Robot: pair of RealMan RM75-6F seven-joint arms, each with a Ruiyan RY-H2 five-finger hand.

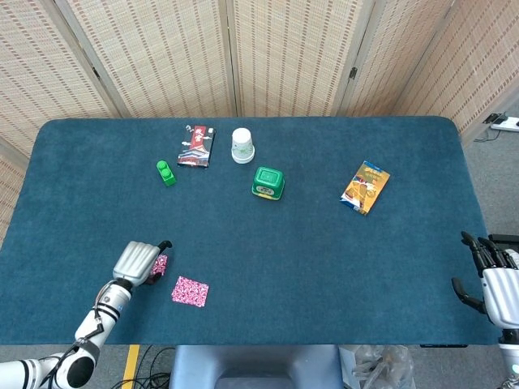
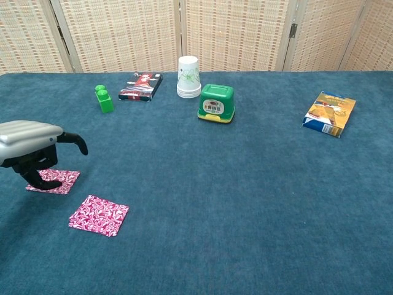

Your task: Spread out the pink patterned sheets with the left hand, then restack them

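Observation:
Two pink patterned sheets lie apart on the blue table near its front left. One sheet (image 1: 190, 291) (image 2: 98, 214) lies flat and uncovered. The other sheet (image 1: 160, 264) (image 2: 56, 180) sits to its left, mostly hidden in the head view under my left hand (image 1: 138, 261) (image 2: 32, 145). That hand hovers palm down over it with fingers curved downward, fingertips at or just above the sheet and thumb out, gripping nothing. My right hand (image 1: 490, 279) hangs past the table's right front corner, fingers apart and empty; the chest view does not show it.
At the back of the table (image 1: 324, 267) stand a green block (image 1: 165, 172), a dark red packet (image 1: 195, 145), a white paper cup (image 1: 242, 145) and a green box (image 1: 268, 182). An orange-blue packet (image 1: 365, 187) lies at the right. Woven screens close off the back.

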